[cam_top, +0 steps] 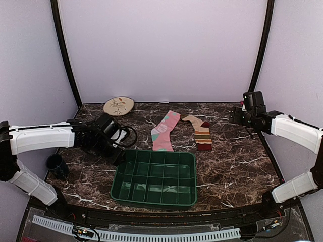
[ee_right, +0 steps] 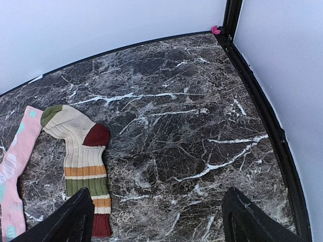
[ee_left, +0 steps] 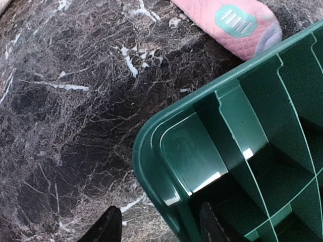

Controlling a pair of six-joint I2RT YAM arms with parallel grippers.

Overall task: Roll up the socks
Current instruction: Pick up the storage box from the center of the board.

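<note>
1. Socks: both lie flat and unrolled on the marble table, on the far side of a green divided tray.
2. The pink sock, with mint-green patches, lies on the left. Its near end is just beside the tray's far rim.
3. The striped sock lies to its right. It is cream ribbed fabric with an olive-green toe, a dark red heel, orange and green bands and a dark red cuff.
4. The two socks angle towards each other, with their far ends close together and their near ends apart. Neither gripper touches either sock.
5. The left gripper is low at the tray's far-left corner. In the left wrist view its fingers stand apart astride the corner wall, one inside a compartment and one outside. A strip of table shows between the outer finger and the wall, so the jaws are not clamped on anything.
6. The right gripper hangs above the table's far-right area, well apart from the striped sock. Its jaws are spread wide and hold nothing.
7. A round tan plate lies at the far left by the back wall.
8. A dark cup stands near the left edge.
</note>
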